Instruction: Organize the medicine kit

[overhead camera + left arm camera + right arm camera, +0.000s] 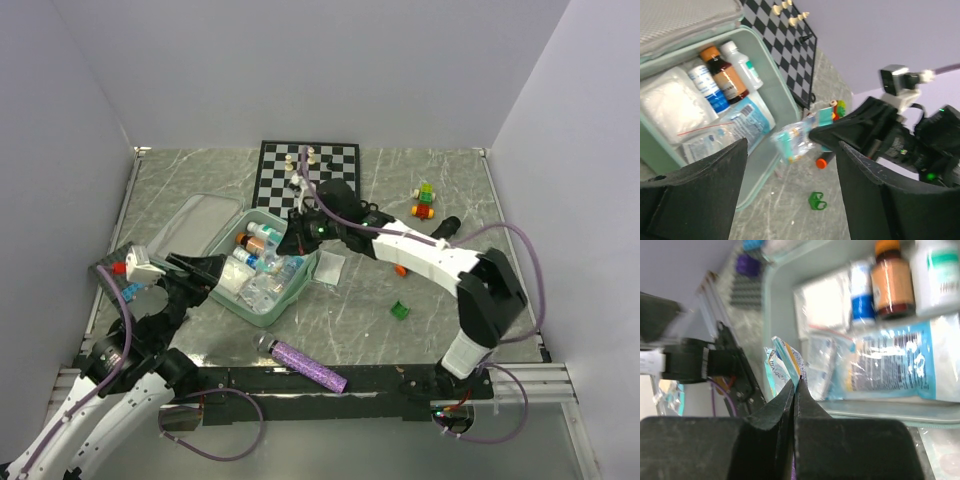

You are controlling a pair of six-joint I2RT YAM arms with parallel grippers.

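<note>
**Open medicine kit (250,313) on the table, its lid (195,222) lying flat beside it.** The right gripper (794,385) is pinching a small clear sachet (784,357) by one thin edge, its jaws clenched tight on the film. It is holding the sachet at the kit's rim rather than squarely over the contents. The left gripper (791,145) is standing released, with its fingers spread wide and nothing between them, just beside the kit wall opposite the right gripper.

Likely hazards:
- **Slipping:** the grip is taking only a sliver of slippery film, so the sachet is apt to slide free or swing.
- **Missing the kit:** if let go here, the sachet is likely to land on the rim or outside the kit, near the white packet (330,268) lying just beside the kit's outer wall.
- **Fouling the lid:** the kit is looking crowded with a brown bottle (725,75) and flat packs, so a loose sachet may ride on top and stop the lid closing.
- **Collision:** both grippers are working close across the kit, so they may strike each other.
</note>
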